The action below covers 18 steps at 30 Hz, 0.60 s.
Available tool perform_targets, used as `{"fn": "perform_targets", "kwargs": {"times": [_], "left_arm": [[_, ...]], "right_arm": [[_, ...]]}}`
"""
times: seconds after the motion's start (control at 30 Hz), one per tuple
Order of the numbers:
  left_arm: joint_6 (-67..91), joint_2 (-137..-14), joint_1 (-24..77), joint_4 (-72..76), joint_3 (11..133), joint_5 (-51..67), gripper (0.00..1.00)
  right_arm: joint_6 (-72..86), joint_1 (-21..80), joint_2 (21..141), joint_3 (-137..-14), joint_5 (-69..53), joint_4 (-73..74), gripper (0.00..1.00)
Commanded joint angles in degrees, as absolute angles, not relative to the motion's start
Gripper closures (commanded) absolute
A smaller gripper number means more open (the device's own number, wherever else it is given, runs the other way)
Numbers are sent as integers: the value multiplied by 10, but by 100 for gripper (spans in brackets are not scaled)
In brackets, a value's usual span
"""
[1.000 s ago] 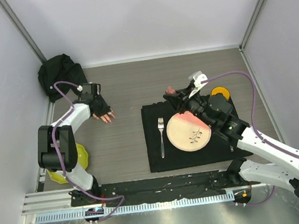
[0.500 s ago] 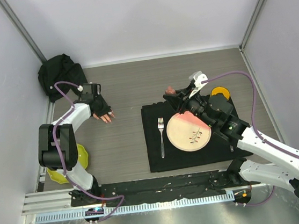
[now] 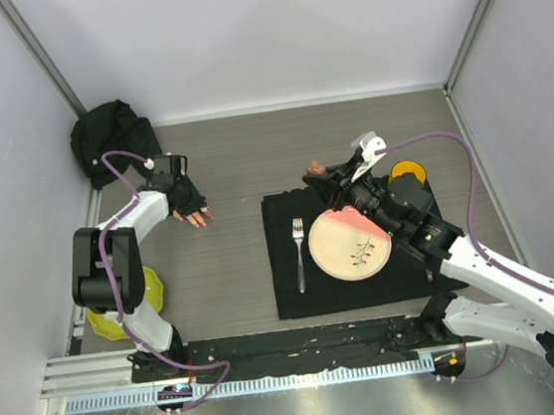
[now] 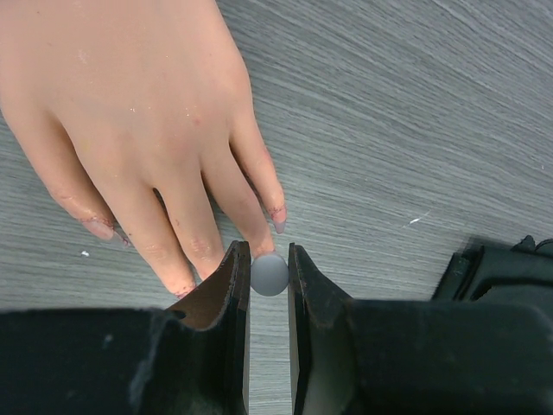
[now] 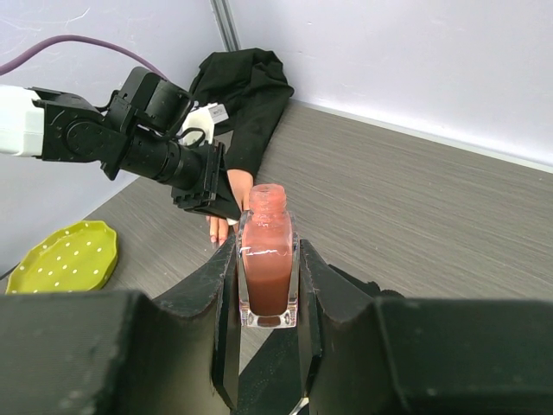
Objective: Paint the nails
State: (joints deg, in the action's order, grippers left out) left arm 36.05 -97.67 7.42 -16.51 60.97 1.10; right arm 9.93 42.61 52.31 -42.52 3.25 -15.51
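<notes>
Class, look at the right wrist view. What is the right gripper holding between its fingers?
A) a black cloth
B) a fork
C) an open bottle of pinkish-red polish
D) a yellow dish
C: the right gripper has its two fingers pressed against the sides of a small uncapped bottle filled with pinkish-red liquid.

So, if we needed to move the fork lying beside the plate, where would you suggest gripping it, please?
I'd take the fork by the middle of its slim handle, coming straight down from above. It lies flat on the black mat with its tines pointing away from the arms' bases, so the grip should close across the handle's width. The plate sits close beside it.
</notes>
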Motion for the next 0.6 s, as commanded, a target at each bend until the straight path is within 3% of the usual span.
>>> {"fn": "perform_targets", "kwargs": {"times": [0.0, 0.57], "left_arm": [[366, -982, 69, -144, 628, 8, 100], [360, -988, 68, -151, 641, 4, 100]], "right_arm": [[108, 424, 508, -425, 25, -194, 99], [112, 422, 509, -424, 19, -197, 99]]}}
